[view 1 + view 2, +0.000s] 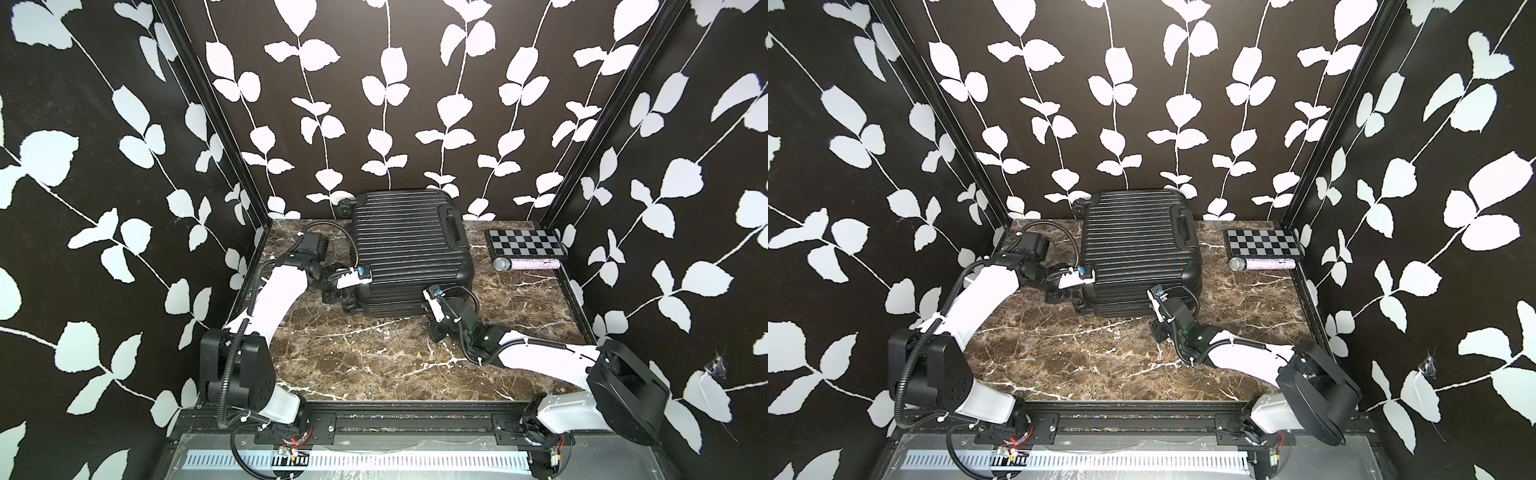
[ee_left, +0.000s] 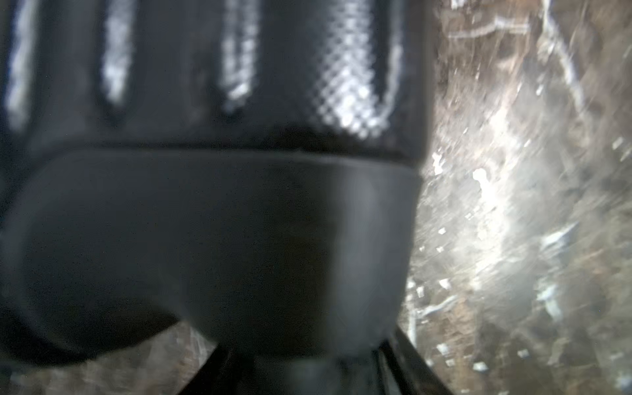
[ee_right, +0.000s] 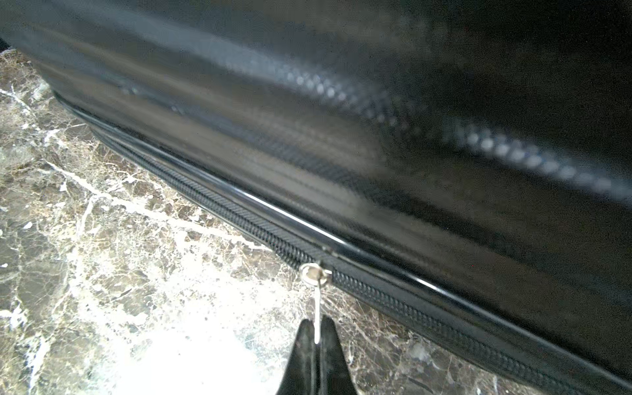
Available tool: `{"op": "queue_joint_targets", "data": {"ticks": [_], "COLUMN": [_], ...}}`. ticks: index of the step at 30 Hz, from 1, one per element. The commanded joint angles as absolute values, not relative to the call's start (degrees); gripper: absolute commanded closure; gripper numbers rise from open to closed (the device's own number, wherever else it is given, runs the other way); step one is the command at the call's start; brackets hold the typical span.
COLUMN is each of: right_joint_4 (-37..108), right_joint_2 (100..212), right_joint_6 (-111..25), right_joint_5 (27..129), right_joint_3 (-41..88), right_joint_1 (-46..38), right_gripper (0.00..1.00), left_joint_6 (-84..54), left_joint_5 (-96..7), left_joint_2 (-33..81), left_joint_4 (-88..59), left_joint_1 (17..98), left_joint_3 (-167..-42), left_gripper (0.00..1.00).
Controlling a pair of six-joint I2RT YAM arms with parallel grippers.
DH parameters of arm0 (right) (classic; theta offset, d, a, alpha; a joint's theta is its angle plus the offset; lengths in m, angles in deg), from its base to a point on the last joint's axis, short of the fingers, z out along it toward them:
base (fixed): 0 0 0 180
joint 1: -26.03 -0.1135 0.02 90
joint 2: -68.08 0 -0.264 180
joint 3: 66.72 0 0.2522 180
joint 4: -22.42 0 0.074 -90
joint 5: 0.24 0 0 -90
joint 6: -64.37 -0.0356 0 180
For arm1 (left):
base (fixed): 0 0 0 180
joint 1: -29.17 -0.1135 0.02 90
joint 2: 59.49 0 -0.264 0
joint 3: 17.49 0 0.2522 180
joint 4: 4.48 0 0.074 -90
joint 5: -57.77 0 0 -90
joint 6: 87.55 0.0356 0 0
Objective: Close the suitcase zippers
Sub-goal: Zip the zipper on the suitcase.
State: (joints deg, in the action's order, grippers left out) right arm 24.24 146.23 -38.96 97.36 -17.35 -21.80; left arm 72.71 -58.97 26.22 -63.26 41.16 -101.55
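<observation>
Suitcase (image 1: 409, 245) lies flat at the back of your worktop (image 1: 374, 361), shells together. Your right tool (image 3: 317, 330) pinches the pull (image 3: 315, 273) on the zipper (image 3: 212, 201) along the near side. Your left tool (image 1: 338, 297) sits at the near-left corner; you cannot tell its width.

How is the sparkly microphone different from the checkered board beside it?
The microphone is a round tube with a glittery handle and silver mesh head; the checkered board is flat, with black and grey squares. The microphone lies on its side nearer the robot; the checkered board lies flat behind it. Both rest on the marble table, right of the suitcase.
</observation>
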Motion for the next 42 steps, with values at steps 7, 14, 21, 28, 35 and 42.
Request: {"op": "queue_joint_targets", "data": {"ticks": [7, 14, 21, 28, 35, 42], "right_joint_4": [24.10, 22.61, 21.59, 20.06, 18.61, 17.95], "right_joint_2": [146.09, 146.33, 146.85, 148.10, 149.51, 150.58], "right_joint_6": [-38.34, -36.94, -35.86, -35.64, -36.22, -37.03], "right_joint_5": [96.58, 93.56, 89.73, 85.52, 82.12, 79.77], "right_joint_3": [-16.93, -16.84, -16.17, -15.50, -14.40, -13.53], "right_joint_1": [-21.34, -21.34, -21.39, -21.37, -21.43, -22.42], "right_gripper": [1.00, 1.00, 1.00, 1.00, 1.00, 1.00], "left_joint_6": [67.19, 48.72, 28.68, 11.63, -3.50, -11.18], "left_joint_5": [-56.65, -51.38, -48.54, -46.01, -40.69, -36.29], "left_joint_2": [19.55, 15.44, 13.07, 9.66, 7.49, 8.22], "left_joint_4": [-64.72, -63.27, -59.23, -50.44, -40.68, -33.17], "left_joint_1": [42.02, 45.84, 50.23, 56.70, 60.53, 63.87], "left_joint_3": [-99.20, -99.73, -99.20, -93.66, -86.88, -83.66], "left_gripper": [0.77, 0.80, 0.87, 0.92, 0.95, 0.96]}}
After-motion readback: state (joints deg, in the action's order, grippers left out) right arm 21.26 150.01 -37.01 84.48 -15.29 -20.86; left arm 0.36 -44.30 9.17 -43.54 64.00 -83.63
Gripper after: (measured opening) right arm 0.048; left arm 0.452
